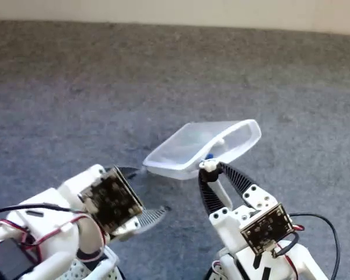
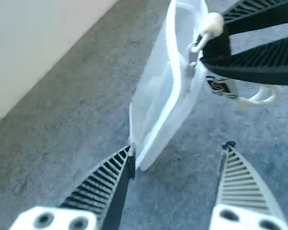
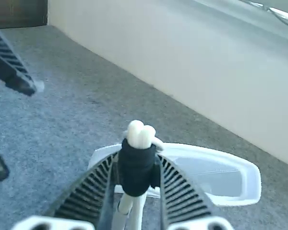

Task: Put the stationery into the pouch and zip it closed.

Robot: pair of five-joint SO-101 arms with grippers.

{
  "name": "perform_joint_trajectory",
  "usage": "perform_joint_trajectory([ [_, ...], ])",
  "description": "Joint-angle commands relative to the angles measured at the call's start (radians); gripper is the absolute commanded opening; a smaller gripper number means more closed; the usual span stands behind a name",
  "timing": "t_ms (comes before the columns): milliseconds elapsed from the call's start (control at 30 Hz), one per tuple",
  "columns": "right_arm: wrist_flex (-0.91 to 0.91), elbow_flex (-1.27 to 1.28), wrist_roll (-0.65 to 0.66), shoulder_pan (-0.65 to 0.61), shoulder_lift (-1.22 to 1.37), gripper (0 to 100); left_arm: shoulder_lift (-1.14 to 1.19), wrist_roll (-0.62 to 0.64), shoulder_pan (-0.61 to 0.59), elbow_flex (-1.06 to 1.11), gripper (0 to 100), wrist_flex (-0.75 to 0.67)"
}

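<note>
With the right tool [image 1: 209, 168] clamped on the white zip pull [image 3: 139, 134] at the pouch [image 1: 201, 146] mouth, centre frame, the wide-open left tool [image 2: 178, 151] should pin the pouch's left corner.

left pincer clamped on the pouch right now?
No: in the left wrist view the left pincer stands wide open, with a corner of the pouch beside one fingertip.
</note>
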Motion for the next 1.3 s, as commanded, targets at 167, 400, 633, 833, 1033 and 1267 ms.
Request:
perform_joint_trajectory([
  [167, 0.001, -0.053, -0.011, 0.013, 0.005, 0.5, -0.064, 0.002, 0.053, 0.282, 25, -0.345],
  [400, 0.001, -0.050, -0.012, 0.008, 0.005, 0.5, -0.085, -0.005, 0.050, 0.406, 23, -0.509],
  [633, 0.001, -0.053, -0.012, 0.007, 0.005, 0.5, -0.085, -0.005, 0.050, 0.499, 23, -0.621],
  [833, 0.001, -0.053, -0.012, 0.007, 0.005, 0.5, -0.091, -0.005, 0.053, 0.611, 17, -0.781],
  [1033, -0.001, -0.048, -0.014, 0.007, 0.005, 0.5, -0.093, -0.002, 0.050, 0.670, 13, -0.856],
  [1267, -0.005, -0.045, -0.014, 0.007, 0.005, 0.5, -0.093, -0.003, 0.050, 0.677, 1, -0.855],
])
